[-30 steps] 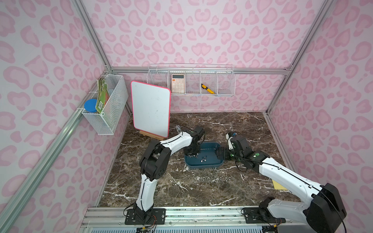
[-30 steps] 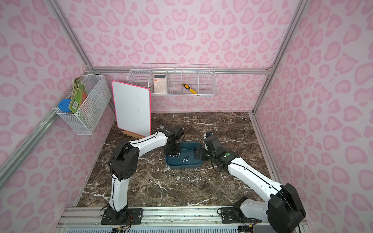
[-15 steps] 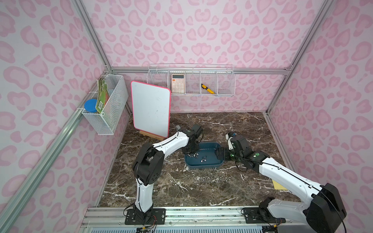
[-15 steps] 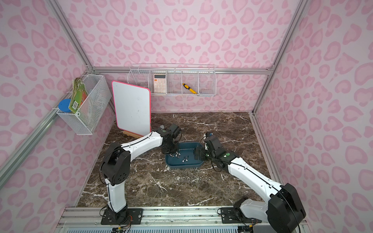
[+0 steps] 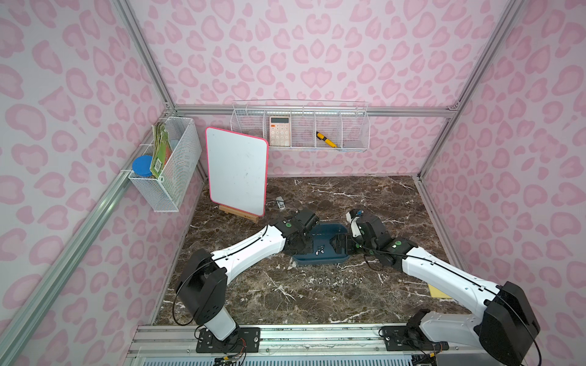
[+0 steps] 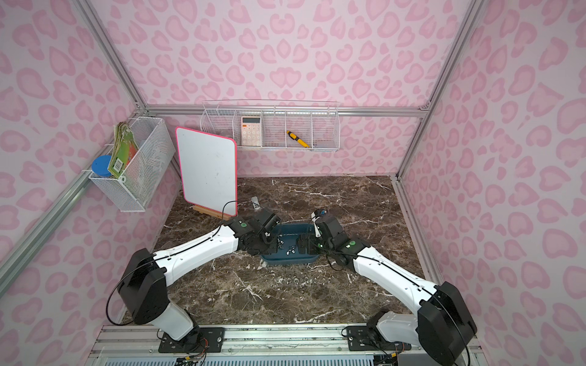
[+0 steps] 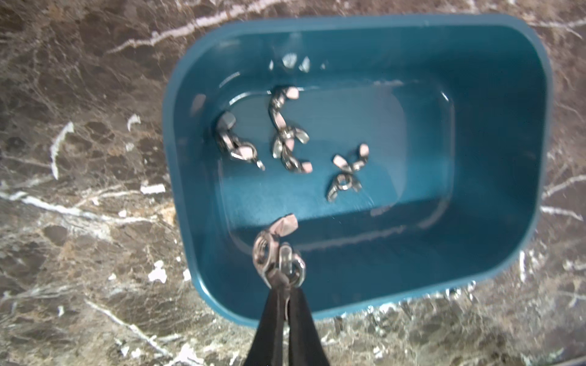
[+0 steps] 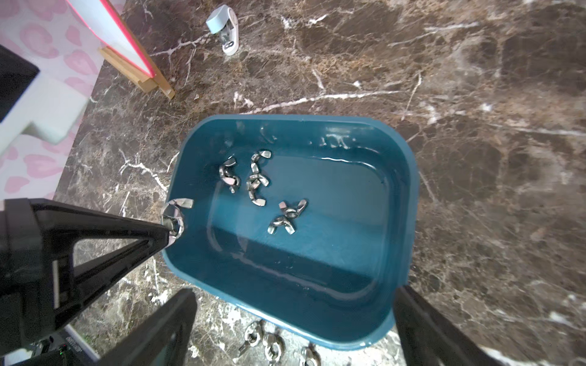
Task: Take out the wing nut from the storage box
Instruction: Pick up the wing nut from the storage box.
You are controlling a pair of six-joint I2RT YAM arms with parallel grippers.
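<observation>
Pinching a silver metal wing nut [image 7: 272, 250] in the left tool [image 7: 283, 277] over the left rim of the shallow teal plastic storage box [image 7: 491, 126], right tool [image 8: 295, 290] wide.

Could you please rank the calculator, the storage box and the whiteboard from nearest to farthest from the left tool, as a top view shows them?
1. storage box: mid-table, just beneath the left tool.
2. whiteboard: standing on the table behind the box.
3. calculator: in the wire basket on the back wall.
</observation>
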